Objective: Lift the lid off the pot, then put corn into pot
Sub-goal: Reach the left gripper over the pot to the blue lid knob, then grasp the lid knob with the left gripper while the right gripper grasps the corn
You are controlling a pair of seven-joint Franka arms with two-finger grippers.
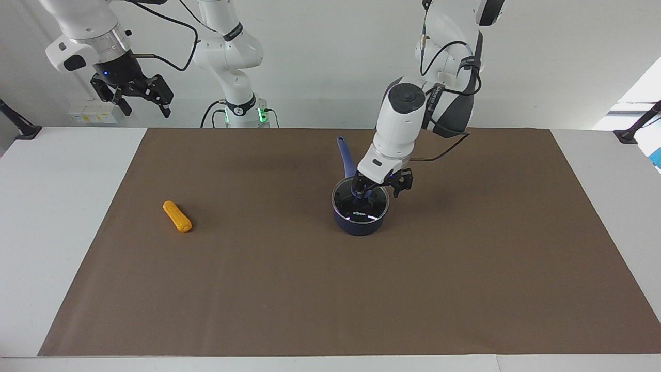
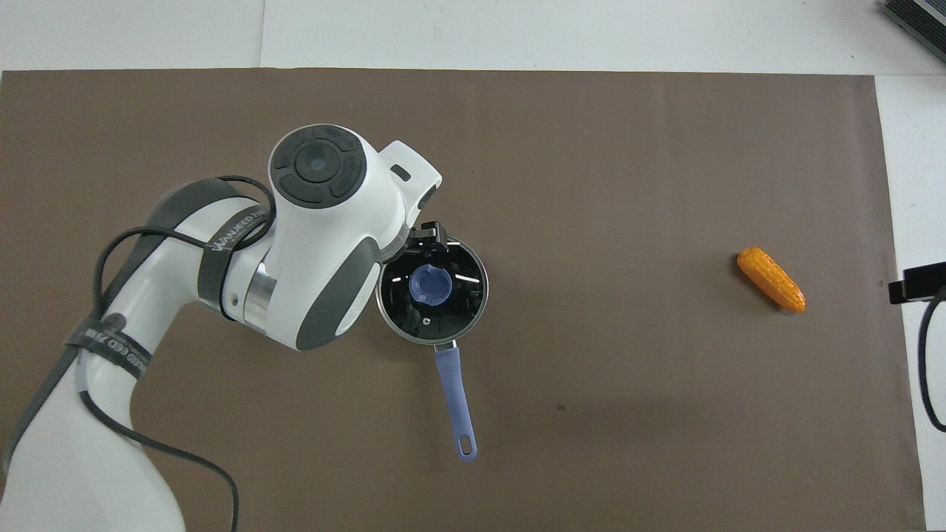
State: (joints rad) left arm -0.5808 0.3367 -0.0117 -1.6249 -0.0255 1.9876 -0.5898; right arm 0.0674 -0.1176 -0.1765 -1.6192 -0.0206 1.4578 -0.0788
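— Pot (image 1: 360, 219) first: where do we have it?

— Near the middle of the brown mat (image 1: 330, 289), with its long blue handle (image 2: 456, 403) pointing back toward the robots. We see the lid (image 2: 451, 314) on it, metal rim sitting on the pot's rim, the blue knob (image 2: 429, 286) at its centre.

— And our left gripper (image 1: 380, 187)?

— Down over the lid, tilted, on the side of the pot toward the left arm's end of the table. In the facing view the fingers stand apart; one dark finger is right at the knob, the other hangs over the lid's edge. We cannot tell whether either finger touches the knob or the glass. Nothing is pinched between them.

— Does the overhead view help us?

— Little. The left arm's white wrist covers that side of the pot, and only a black fingertip (image 2: 430, 235) shows just over the lid's rim on the side farther from the robots.

— Corn (image 1: 177, 216)?

— Lying flat on the mat toward the right arm's end of the table, well apart from the pot, about as far from the robots as the pot is. Nothing touches it.

— Our right gripper (image 1: 137, 98)?

— Waiting high up over the white table (image 1: 57, 206) edge at its own end, close to the robots, fingers spread and holding nothing. In the overhead view we catch only a dark tip of it (image 2: 917, 281) at the frame's border.
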